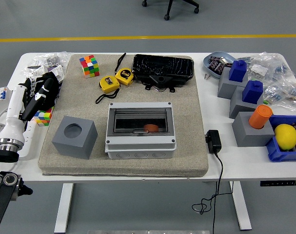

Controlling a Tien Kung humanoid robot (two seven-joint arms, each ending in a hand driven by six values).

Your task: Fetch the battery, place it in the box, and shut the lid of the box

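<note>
Looking at where things sit, you've got a few ways for this to go sideways. Your left hand [43, 92] hangs over the table's left edge, right above a small colour cube [43, 117] and some loose packets, black fingers loosely extended and holding nothing as far as I can tell; the right hand isn't in the shot at all. The grey box [141, 130] sits toward the near edge, middle of the beige mat [187, 122], and its smoked lid looks down already, with something orange-red [150, 127] showing through it that I'd guess is the battery, though I can't say for sure. If the lid only looks closed and isn't latched, you could call it done too early. If you reach across from the left, the forearm passes over the grey block with the hole [75, 136], which stands just beside the box, and could shove it into the box. Also the clutter under the hand could snag a finger when you lift, dragging that cube off the left edge.
</note>
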